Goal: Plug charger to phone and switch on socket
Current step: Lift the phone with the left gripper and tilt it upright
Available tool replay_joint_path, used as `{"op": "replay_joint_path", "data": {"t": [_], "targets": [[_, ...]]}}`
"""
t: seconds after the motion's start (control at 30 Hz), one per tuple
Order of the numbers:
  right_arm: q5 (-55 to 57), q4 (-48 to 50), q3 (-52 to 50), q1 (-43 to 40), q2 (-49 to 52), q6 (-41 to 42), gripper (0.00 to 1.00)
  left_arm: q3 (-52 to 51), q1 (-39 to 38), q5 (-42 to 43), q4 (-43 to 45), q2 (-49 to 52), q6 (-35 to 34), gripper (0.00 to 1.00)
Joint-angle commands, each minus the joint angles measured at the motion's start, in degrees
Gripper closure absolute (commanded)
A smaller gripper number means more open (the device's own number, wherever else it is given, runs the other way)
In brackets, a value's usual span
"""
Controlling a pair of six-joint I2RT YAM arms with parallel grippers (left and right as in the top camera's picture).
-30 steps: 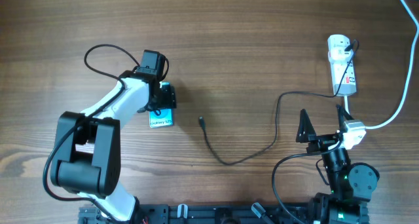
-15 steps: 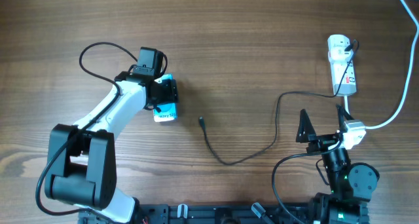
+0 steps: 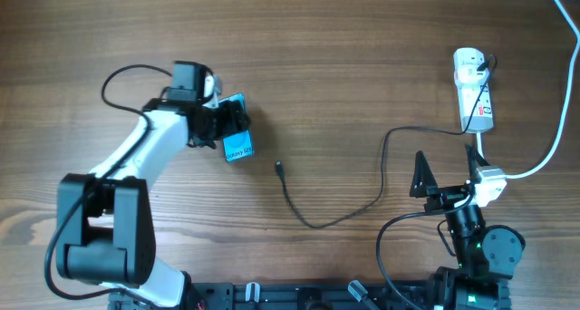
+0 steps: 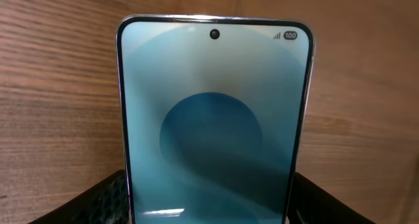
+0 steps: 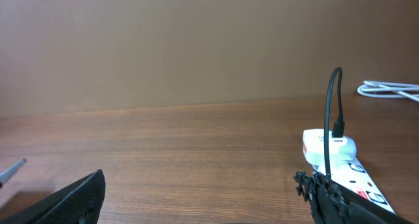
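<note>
Two grippers show, in different states. The left gripper [image 3: 224,127] is closed on the phone [image 3: 238,147], its fingers [image 4: 98,199] pressing both long edges about midway along. The cyan screen faces the wrist camera, and the end with the camera hole points away from the gripper. From overhead the phone sits skewed in the grip; whether it rests on the bench [image 3: 344,56] or is lifted I cannot tell. The charger [image 3: 319,225] lies loose on the bench, its connector tip near that gripper on the side toward the right arm, apart from the phone. The right gripper [image 3: 446,172] stands wide with nothing between its fingers. The socket [image 3: 471,101] lies ahead of it with the charger's black plug seated in its far end, and a white cable [image 3: 544,156] curves past on the gripper's right.
</note>
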Motion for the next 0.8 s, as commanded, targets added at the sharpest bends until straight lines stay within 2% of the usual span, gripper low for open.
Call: {"op": "replay_joint_path", "data": {"t": [0.0,0.1,0.23,0.43,0.77], "targets": [[-0.5,0.3,-0.1,0.2,-0.5,0.4,0.00,0.2,5.4,16.2,1.1,-1.8,-0.5,0.25],[-0.5,0.3,-0.1,0.2,-0.5,0.4,0.00,0.2,9.2,24.6,1.8,-1.8,1.2,0.25],[-0.5,0.3,-0.1,0.2,-0.5,0.4,0.00,0.2,12.3,29.8,1.9,-1.8,2.6,0.25],[-0.5,0.3,-0.1,0.2,-0.5,0.4,0.00,0.2,13.0,30.0,1.7,-1.8,7.0,0.25],[-0.1,0.3,-0.1,0.2,-0.5,0.1,0.00,0.1,13.0,30.0,1.4,-1.8,8.8,0.24]]}}
